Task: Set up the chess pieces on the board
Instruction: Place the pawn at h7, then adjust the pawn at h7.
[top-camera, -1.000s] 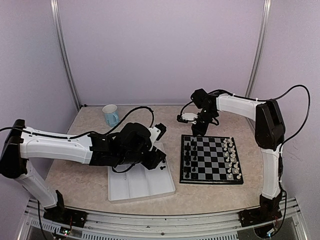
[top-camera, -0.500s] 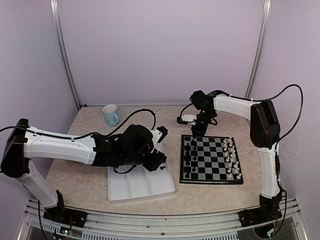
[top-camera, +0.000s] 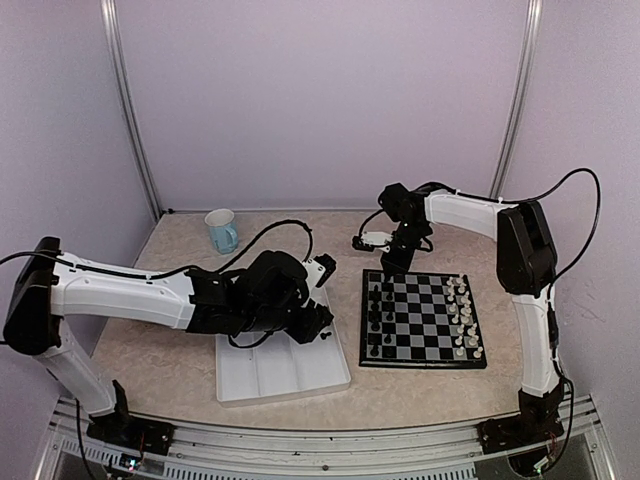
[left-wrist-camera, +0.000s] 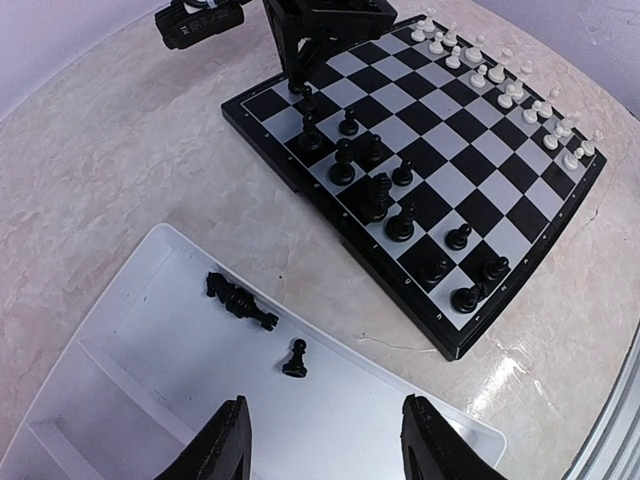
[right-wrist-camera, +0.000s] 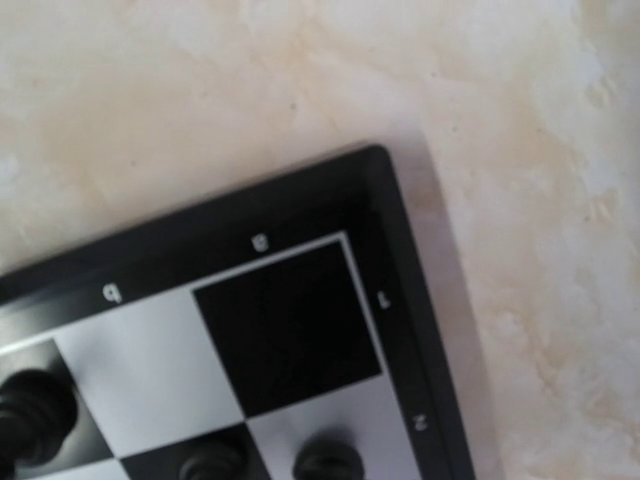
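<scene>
The board (top-camera: 424, 361) lies right of centre, with black chess pieces (top-camera: 376, 320) in its two left columns and white pieces (top-camera: 464, 318) on its right side. In the left wrist view my open, empty left gripper (left-wrist-camera: 330, 450) hovers over a white tray (left-wrist-camera: 120, 380). The tray holds a lying black pawn (left-wrist-camera: 295, 360) and two other lying black pieces (left-wrist-camera: 240, 298). My right gripper (top-camera: 398, 262) stands low over the board's far left corner, also seen in the left wrist view (left-wrist-camera: 297, 78). The right wrist view shows the board's corner (right-wrist-camera: 300, 195) with a bare black square and no fingers.
A pale blue mug (top-camera: 222, 230) stands at the back left. The white tray (top-camera: 280, 375) sits just left of the board, under my left arm. Metal frame posts and purple walls close the back and sides.
My right wrist has lowered slightly over the board's far corner. My left gripper has barely moved above the tray.
</scene>
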